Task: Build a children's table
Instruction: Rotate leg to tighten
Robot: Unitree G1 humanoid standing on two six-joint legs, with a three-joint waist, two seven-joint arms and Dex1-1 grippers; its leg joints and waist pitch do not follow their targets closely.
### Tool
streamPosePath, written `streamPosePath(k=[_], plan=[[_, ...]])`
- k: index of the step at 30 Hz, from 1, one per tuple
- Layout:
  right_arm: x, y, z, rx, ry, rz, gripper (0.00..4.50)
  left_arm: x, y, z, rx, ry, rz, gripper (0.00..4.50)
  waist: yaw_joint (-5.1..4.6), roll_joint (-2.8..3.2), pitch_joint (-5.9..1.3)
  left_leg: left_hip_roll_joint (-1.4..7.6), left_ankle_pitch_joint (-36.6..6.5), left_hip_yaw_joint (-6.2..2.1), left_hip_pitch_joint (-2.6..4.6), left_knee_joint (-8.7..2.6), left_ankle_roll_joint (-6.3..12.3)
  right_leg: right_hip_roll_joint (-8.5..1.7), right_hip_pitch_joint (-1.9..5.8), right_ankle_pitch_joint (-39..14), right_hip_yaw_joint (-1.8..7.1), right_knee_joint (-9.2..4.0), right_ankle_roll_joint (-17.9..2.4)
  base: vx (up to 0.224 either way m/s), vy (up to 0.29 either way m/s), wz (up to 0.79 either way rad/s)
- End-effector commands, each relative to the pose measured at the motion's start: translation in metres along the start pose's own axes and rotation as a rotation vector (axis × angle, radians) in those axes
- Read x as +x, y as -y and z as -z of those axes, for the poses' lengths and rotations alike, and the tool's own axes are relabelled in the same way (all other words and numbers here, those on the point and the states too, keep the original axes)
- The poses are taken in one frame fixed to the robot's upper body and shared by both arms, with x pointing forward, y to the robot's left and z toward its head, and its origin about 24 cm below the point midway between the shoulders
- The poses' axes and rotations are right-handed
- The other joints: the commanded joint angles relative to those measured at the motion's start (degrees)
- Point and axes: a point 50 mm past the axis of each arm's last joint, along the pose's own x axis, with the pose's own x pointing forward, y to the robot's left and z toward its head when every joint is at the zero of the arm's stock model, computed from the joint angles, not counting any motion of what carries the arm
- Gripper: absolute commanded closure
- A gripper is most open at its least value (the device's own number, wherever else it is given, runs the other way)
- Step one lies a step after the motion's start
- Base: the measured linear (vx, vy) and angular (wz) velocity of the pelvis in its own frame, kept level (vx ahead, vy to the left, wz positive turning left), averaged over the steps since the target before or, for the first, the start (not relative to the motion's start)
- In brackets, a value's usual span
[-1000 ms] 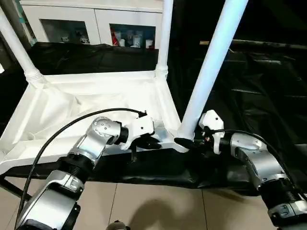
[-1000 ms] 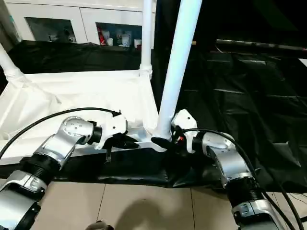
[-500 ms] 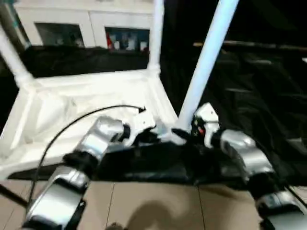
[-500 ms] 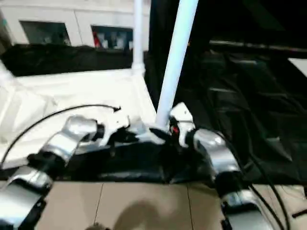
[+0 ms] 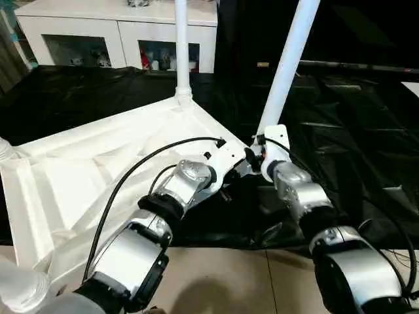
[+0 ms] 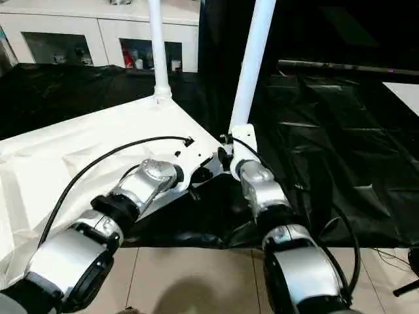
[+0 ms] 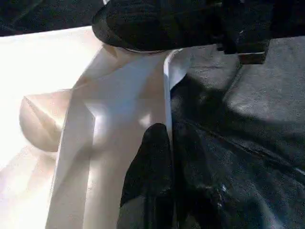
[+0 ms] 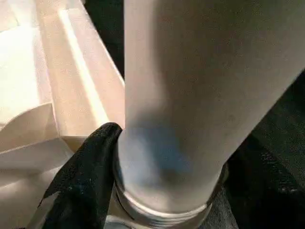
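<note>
At tabletop (image 5: 98, 163) corner, right hand (image 5: 256, 157) grips leg (image 5: 286, 62) near its socket. Left hand (image 5: 226, 178) pinches tabletop rim, fingers closed.

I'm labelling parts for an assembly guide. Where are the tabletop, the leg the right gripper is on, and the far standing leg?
tabletop (image 5: 72, 176): left eye view, on its ribbed underside.
near leg (image 5: 288, 62): left eye view, mid-tube above the right gripper (image 5: 256, 152).
far leg (image 6: 157, 46): right eye view, mid-tube above its corner socket.
</note>
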Motion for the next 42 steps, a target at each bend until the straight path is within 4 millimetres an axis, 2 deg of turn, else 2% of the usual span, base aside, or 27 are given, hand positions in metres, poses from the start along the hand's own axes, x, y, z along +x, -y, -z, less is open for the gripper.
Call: streamPosePath(k=[1, 5, 8, 10, 13, 15, 16, 18, 21, 22, 23, 25, 26, 27, 28, 31, 34, 36, 39, 42], plan=[[-0.006, 0.005, 0.051, 0.017, -0.204, 0.043, 1.75, -0.004, -0.01, -0.005, 0.055, -0.002, -0.055, 4.5, 0.1, 0.15, -2.86, 1.38, -14.81, -0.52, 0.78, -4.39, -0.71, -4.09, 1.47, -8.98, 2.55, -5.5, -11.46, 0.0, 0.0, 0.0], [-0.005, 0.004, 0.048, 0.031, -0.187, 0.048, 1.75, -0.005, -0.012, -0.002, 0.052, -0.008, -0.061, 4.5, 0.04, 0.11, -2.79, 1.44, -15.77, -0.51, 0.77, -4.5, -0.72, -4.16, 1.4, -9.69, 2.6, -5.59, -11.48, 0.0, 0.0, 0.0], [-0.003, 0.001, 0.04, 0.069, -0.132, -0.001, 1.75, -0.005, -0.013, -0.002, 0.061, -0.002, -0.057, 4.5, 0.0, 0.19, -2.69, 1.46, -17.52, -0.55, 0.89, -4.63, -0.82, -4.23, 1.25, -12.15, 2.61, -5.92, -11.18, 0.0, 0.0, 0.0], [-0.002, -0.002, 0.032, 0.089, -0.084, -0.04, 1.19, -0.006, -0.013, -0.003, 0.072, 0.006, -0.049, 4.5, -0.01, 0.24, -2.67, 1.53, -17.59, -0.56, 0.88, -4.69, -0.8, -4.23, 1.21, -12.09, 2.67, -5.94, -11.13, 0.0, 0.0, 0.0], [-0.001, 0.001, 0.021, 0.086, -0.029, -0.052, 0.96, -0.007, -0.015, -0.003, 0.058, 0.02, -0.044, 4.5, 0.02, 0.24, -2.7, 1.54, -17.29, -0.53, 0.85, -4.69, -0.62, -4.25, 1.2, -11.82, 2.66, -5.96, -11.26, 0.0, 0.0, 0.0], [-0.001, 0.003, 0.017, 0.082, -0.001, -0.064, 0.84, -0.007, -0.016, -0.003, 0.054, 0.029, -0.035, 4.5, 0.12, 0.22, -2.95, 1.51, -14.79, -0.5, 0.47, -4.55, -0.07, -4.33, 1.57, -8.76, 2.67, -5.59, -11.85, 0.0, 0.0, 0.0], [-0.001, 0.006, 0.013, 0.078, 0.019, -0.075, 0.63, -0.008, -0.015, -0.003, 0.054, 0.037, -0.024, 4.5, 0.15, 0.16, -3.03, 1.51, -13.8, -0.44, 0.44, -4.43, 0.22, -4.28, 1.59, -7.34, 2.65, -5.45, -12.07, 0.0, 0.0, 0.0], [-0.002, 0.009, 0.005, 0.061, 0.068, -0.115, 0.57, -0.008, -0.016, -0.003, 0.045, 0.048, -0.008, 4.5, 0.32, 0.23, -3.28, 1.42, -9.49, -0.26, 0.21, -3.96, 1.75, -4.18, 1.82, -0.71, 2.57, -4.73, -13.32, 0.0, 0.0, 0.0], [-0.004, 0.013, -0.001, 0.02, 0.112, -0.159, 0.23, -0.01, -0.016, -0.003, 0.034, 0.062, 0.009, 4.5, 0.41, 0.2, -3.6, 1.31, -5.78, -0.2, -0.01, -3.51, 3.55, -4.0, 2.09, 5.77, 2.4, -3.97, -14.53, 0.0, 0.0, 0.0], [-0.007, 0.017, -0.004, -0.019, 0.131, -0.2, 0.18, -0.011, -0.016, -0.002, 0.03, 0.081, 0.04, 4.5, 0.45, 0.26, -3.76, 1.3, -3.39, -0.14, -0.04, -3.19, 4.88, -3.87, 2.02, 10.0, 2.37, -3.58, -15.1, 0.0, 0.0, 0.0], [-0.007, 0.017, -0.004, -0.019, 0.131, -0.2, 0.13, -0.011, -0.016, -0.002, 0.03, 0.081, 0.04, 4.5, 0.48, 0.19, -3.61, 1.26, -2.8, -0.13, -0.27, -3.18, 6.11, -3.84, 2.11, 11.86, 2.23, -3.49, -15.57, 0.0, 0.0, 0.0], [-0.013, 0.022, -0.005, -0.07, 0.15, -0.266, 0.06, -0.014, -0.016, 0.001, 0.031, 0.096, 0.074, 4.5, 0.63, 0.07, -3.52, 1.18, -4.25, -0.08, -0.21, -3.13, 6.85, -3.86, 2.21, 11.01, 2.17, -3.7, -15.57, 0.0, 0.0, 0.0], [-0.025, 0.025, 0.0, -0.133, 0.147, -0.408, 0.06, -0.019, -0.018, 0.007, 0.039, 0.105, 0.118, 4.5, 0.67, 0.27, -3.53, 1.3, -4.57, -0.14, -0.18, -3.14, 7.22, -3.89, 2.28, 11.11, 2.22, -3.74, -15.38, 0.0, 0.0, 0.0], [-0.029, 0.026, 0.002, -0.143, 0.141, -0.448, 0.06, -0.02, -0.019, 0.008, 0.042, 0.107, 0.127, 4.5, 1.03, 0.07, -3.59, 1.38, -3.79, -0.14, -0.16, -2.93, 8.05, -3.74, 2.56, 13.36, 2.24, -3.54, -14.79, 0.0, 0.0, 0.0], [-0.033, 0.025, 0.005, -0.152, 0.133, -0.489, 0.06, -0.022, -0.02, 0.01, 0.044, 0.11, 0.134, 4.5, 1.07, 0.09, -3.59, 1.47, -3.58, -0.14, -0.13, -2.92, 8.31, -3.81, 2.42, 13.99, 2.26, -3.42, -15.03, 0.0, 0.0, 0.0], [-0.045, 0.032, 0.016, -0.171, 0.125, -0.574, 0.06, -0.029, -0.017, 0.015, 0.073, 0.143, 0.243, 4.5, 1.08, 0.12, -3.41, 1.36, -5.16, 0.0, -0.29, -3.02, 8.2, -3.82, 2.34, 10.97, 2.1, -3.76, -15.38, 0.0, 0.0, 0.0], [-0.052, 0.036, 0.015, -0.177, 0.146, -0.604, 0.06, -0.036, -0.014, 0.02, 0.105, 0.15, 0.334, 4.5, 0.99, 0.24, -3.17, 1.69, -7.82, 0.1, -0.01, -3.32, 6.78, -3.92, 1.92, 4.18, 2.23, -4.2, -15.89, 0.0, 0.0, 0.0], [-0.057, 0.037, 0.012, -0.204, 0.16, -0.61, 0.06, -0.042, -0.014, 0.026, 0.149, 0.134, 0.381, 4.5, 1.32, 0.46, -2.99, 1.98, -8.7, 0.04, 0.13, -3.58, 5.65, -4.07, 1.74, 0.59, 2.44, -4.49, -15.01, 0.0, 0.0, 0.0], [-0.064, 0.038, 0.01, -0.216, 0.161, -0.639, 0.06, -0.051, -0.009, 0.031, 0.179, 0.131, 0.478, 4.5, 1.41, 0.73, -2.82, 2.07, -9.64, 0.1, 0.36, -3.84, 4.49, -4.0, 1.34, -2.15, 2.56, -4.72, -14.2, 0.0, 0.0, 0.0], [-0.069, 0.036, 0.011, -0.222, 0.144, -0.685, 0.06, -0.059, -0.005, 0.032, 0.165, 0.145, 0.552, 4.5, 1.45, 0.77, -2.94, 2.04, -9.17, 0.12, 0.23, -3.85, 4.06, -3.93, 1.35, -0.79, 2.55, -4.45, -14.21, 0.0, 0.0, 0.0]])
